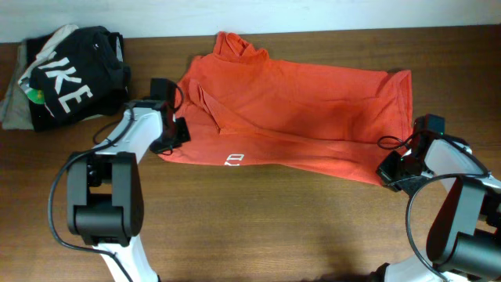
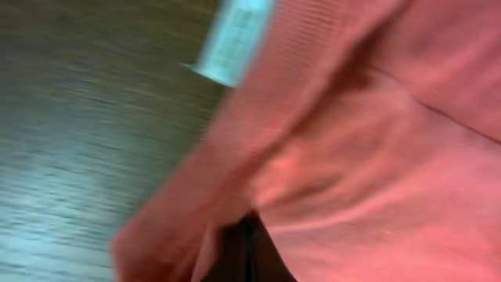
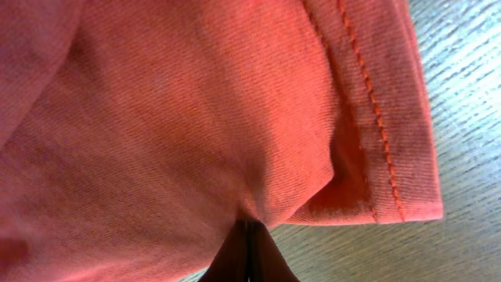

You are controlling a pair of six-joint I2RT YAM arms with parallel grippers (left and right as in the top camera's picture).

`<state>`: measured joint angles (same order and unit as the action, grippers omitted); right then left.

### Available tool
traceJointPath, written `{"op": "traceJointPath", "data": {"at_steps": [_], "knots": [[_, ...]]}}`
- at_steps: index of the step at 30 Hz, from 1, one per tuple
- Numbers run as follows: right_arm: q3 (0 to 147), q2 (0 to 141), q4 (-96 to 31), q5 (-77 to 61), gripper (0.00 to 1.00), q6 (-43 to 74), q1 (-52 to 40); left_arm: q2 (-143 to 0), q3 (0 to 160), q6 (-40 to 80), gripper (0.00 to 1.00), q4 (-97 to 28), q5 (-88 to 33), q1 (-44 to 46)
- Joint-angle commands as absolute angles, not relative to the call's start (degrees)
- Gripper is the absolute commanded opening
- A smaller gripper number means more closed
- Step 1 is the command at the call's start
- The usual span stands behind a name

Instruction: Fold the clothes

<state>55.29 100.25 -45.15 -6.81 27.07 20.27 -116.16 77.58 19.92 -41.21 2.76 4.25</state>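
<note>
The red-orange T-shirt (image 1: 297,117) lies partly folded across the middle of the wooden table, its white chest logo (image 1: 234,160) at the near edge. My left gripper (image 1: 172,138) is shut on the shirt's left edge; the left wrist view shows blurred red cloth (image 2: 368,172) pinched in its jaws (image 2: 246,235) and a pale label (image 2: 233,41). My right gripper (image 1: 389,171) is shut on the shirt's near right corner; the right wrist view shows plain cloth bunched at its closed fingers (image 3: 249,235), the stitched hem to the right.
A black garment with big white letters (image 1: 69,78) lies heaped at the back left on a grey-beige garment (image 1: 11,106). Bare wood table (image 1: 266,227) runs along the front. A white wall edge borders the back.
</note>
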Motion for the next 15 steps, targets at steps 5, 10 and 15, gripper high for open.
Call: {"op": "traceJointPath", "data": {"at_steps": [5, 10, 15], "knots": [[54.0, 101.0, -46.2, -5.3, 0.04, 29.9, 20.3, -116.7, 78.5, 20.2, 0.01, -45.7, 4.6, -2.5], [57.3, 97.7, -54.4, 0.5, 0.04, 31.9, 20.3, -111.2, 78.5, 25.3, 0.01, -49.0, 10.1, -6.6], [58.8, 90.7, -60.3, 0.5, 0.04, 31.9, 20.3, -101.1, 78.5, 26.3, 0.01, -50.5, 9.9, -7.3]]}}
